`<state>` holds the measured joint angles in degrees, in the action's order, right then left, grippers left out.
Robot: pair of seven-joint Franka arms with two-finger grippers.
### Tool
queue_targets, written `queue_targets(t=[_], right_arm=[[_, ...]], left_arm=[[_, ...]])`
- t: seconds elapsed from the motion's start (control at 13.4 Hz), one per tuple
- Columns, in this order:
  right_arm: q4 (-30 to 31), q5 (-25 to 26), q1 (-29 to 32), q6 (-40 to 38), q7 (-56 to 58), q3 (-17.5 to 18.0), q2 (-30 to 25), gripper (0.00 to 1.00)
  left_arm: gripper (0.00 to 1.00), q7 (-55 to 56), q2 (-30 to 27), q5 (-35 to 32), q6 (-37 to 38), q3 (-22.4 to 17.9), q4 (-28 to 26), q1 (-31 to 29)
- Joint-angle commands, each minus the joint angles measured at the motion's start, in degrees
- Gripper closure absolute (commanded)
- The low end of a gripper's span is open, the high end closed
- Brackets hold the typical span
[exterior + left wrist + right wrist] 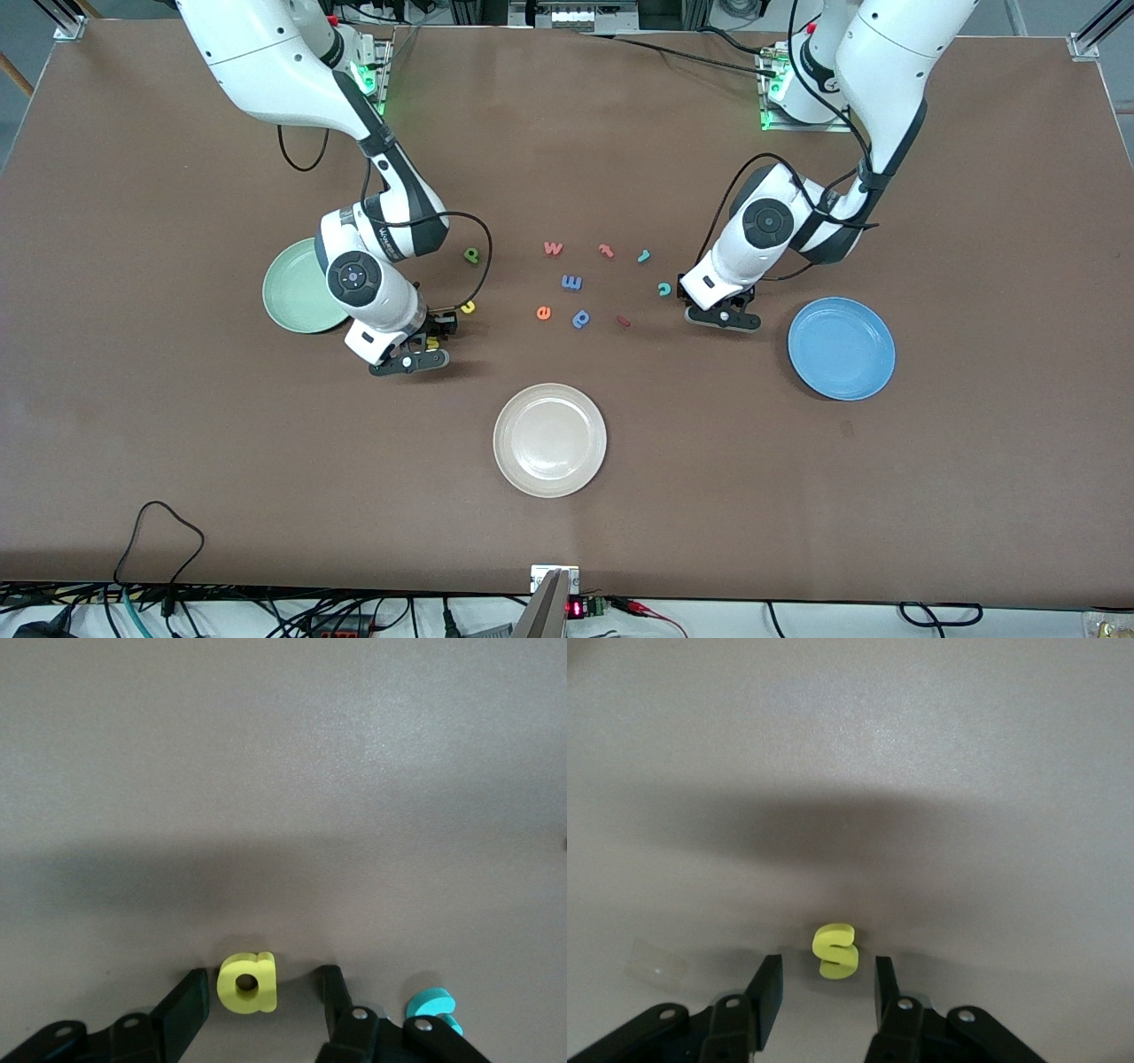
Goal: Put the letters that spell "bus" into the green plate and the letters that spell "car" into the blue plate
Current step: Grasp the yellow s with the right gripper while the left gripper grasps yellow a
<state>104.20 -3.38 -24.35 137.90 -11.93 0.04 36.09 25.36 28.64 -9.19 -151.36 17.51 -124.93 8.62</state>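
While all three plates sit unfilled, the yellow "a" (247, 982) is straddled on the table by the left gripper (263, 1003), jaws part-open with a gap each side; the yellow "s" (836, 950) is likewise bracketed, ungripped, by the right gripper (827, 990). Light, squashy foam is judged; flat sides should be pinched.

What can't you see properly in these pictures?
- Yellow "a": hidden in the front view under the left end effector.
- Yellow "s": in the front view only a sliver shows beside the right end effector.
- Teal letter: left wrist view, half covered by a finger, so its shape is unclear.
- Green plate: front view, the right arm covers one edge.
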Motion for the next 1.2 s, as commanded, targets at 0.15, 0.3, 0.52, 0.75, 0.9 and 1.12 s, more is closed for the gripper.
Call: queue_targets(t=[0.15, 0.3, 0.52, 0.75, 0.9, 1.12], right_arm=[[-0.75, -0.22, -0.26, 1.57, -0.63, -0.13, 1.0, 0.5], [-0.75, -0.22, -0.34, 1.75, -0.63, -0.22, 1.44, 0.52], [-0.75, -0.13, -0.35, 2.11, -0.63, -0.22, 1.62, 0.56], [-0.75, -0.13, -0.35, 2.11, -0.63, -0.13, 1.71, 0.66], [-0.75, -0.13, -0.43, 2.11, -0.63, -0.22, 1.71, 0.79], [-0.75, -0.13, -0.35, 2.02, -0.63, -0.13, 1.71, 1.0]], left_arm=[[0.78, -0.57, 0.28, -1.36, 1.06, -0.28, -0.14, 0.26], [0.82, -0.49, -1.12, -1.45, 5.08, -0.37, 0.65, 0.26], [0.82, -0.49, -4.72, -4.08, 18.84, -0.29, 6.08, -0.01], [0.82, -0.84, -4.82, -5.66, 35.38, -0.11, 16.35, -0.44], [0.81, -3.8, -4.82, -6.63, 39.29, -0.46, 19.02, -2.28], [0.8, -16.88, -4.64, -6.72, 38.95, -0.38, 20.6, -10.7]])
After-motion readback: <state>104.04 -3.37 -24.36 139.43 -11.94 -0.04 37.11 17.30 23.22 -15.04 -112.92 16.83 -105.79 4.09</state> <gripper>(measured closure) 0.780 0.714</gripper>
